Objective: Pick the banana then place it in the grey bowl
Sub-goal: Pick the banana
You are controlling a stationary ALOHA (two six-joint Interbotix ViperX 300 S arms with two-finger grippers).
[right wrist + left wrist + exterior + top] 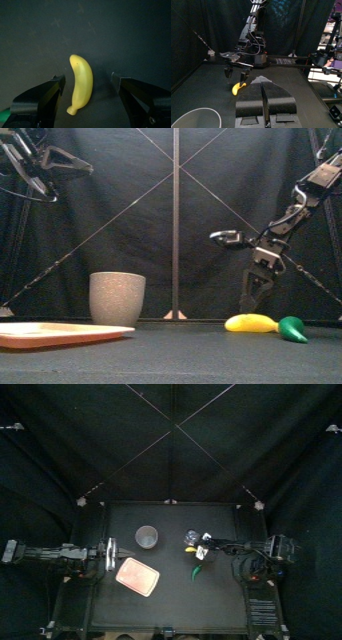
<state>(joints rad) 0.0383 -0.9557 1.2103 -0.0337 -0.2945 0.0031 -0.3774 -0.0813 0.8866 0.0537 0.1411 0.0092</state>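
Note:
A yellow banana (250,323) lies on the black table at the right, next to a green toy (291,329). My right gripper (254,305) hangs open just above the banana, not touching it. In the right wrist view the banana (81,82) lies between the spread jaws of that gripper (87,79). The tall grey speckled cup (118,298) stands upright left of centre, also seen in the top view (147,536). My left gripper (264,102) rests at the table's left side with its jaws together, holding nothing.
A flat pink tray (60,334) lies at the front left, near the grey cup. The green toy (199,567) lies just in front of the banana (195,549).

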